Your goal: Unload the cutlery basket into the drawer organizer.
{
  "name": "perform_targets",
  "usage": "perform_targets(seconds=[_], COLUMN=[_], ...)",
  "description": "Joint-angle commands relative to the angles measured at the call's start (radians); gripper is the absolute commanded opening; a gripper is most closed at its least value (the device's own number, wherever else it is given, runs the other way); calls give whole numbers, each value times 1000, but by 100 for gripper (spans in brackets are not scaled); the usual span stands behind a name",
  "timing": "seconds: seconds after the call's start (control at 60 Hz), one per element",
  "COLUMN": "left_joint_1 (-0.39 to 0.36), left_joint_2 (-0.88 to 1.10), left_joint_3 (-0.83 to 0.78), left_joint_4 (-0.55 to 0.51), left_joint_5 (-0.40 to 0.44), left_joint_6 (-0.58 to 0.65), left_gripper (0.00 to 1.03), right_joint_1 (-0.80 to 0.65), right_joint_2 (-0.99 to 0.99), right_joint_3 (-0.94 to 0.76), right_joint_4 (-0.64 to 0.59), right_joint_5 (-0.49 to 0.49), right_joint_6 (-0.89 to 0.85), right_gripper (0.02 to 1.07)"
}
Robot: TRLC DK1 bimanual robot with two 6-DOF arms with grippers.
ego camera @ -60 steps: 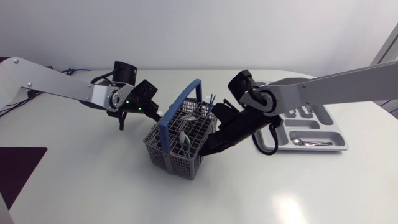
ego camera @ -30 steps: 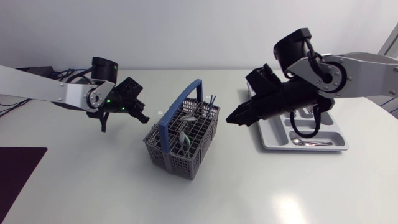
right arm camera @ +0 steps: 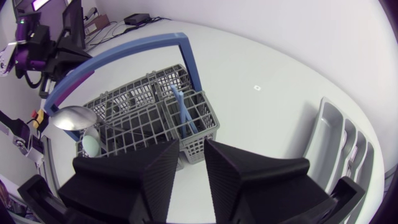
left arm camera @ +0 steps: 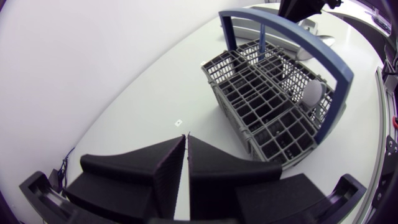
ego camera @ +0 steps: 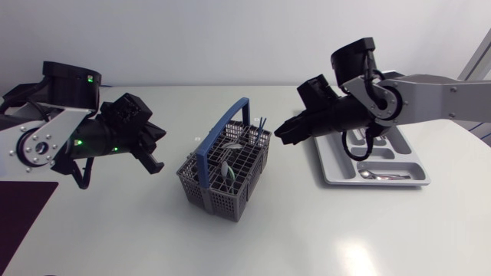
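Note:
The grey cutlery basket with a blue handle stands mid-table, holding spoons and blue-handled pieces. My left gripper hangs left of it, apart from it, fingers pressed together on nothing; the left wrist view shows the same gripper with the basket ahead. My right gripper hovers between basket and grey drawer organizer, slightly open and empty. In the right wrist view the right gripper sits beside the basket, where a spoon and blue handles show.
The organizer holds a spoon in its long front slot and more cutlery in the far slots. Its slots appear beside the right gripper. A dark mat lies at the table's near left edge.
My right gripper has drawn away from the basket's right side, moved toward the organizer, and parted its fingers a little. My left arm has drawn back to the left, away from the basket.

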Motion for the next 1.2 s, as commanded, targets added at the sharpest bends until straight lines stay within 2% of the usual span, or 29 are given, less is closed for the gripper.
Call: perform_targets(seconds=[0.0,0.35,0.567,0.867,1.033,1.183], left_joint_1=[-22,-94,-111,-113,-120,-122], left_joint_2=[-60,-175,-200,-200,-198,-197], left_joint_3=[-55,-153,-176,-184,-183,-184], left_joint_4=[-20,-50,-55,-53,-52,-52], left_joint_5=[10,10,10,10,10,10], left_joint_6=[26,28,28,34,34,33], left_gripper=[22,21,21,21,21,21], right_joint_1=[20,64,70,78,90,124], right_joint_2=[47,105,136,133,122,96], right_joint_3=[35,117,157,156,159,159], right_joint_4=[27,41,44,44,41,35], right_joint_5=[15,64,79,76,79,140], right_joint_6=[-3,1,7,6,3,-3], right_gripper=[41,42,41,15,12,9])
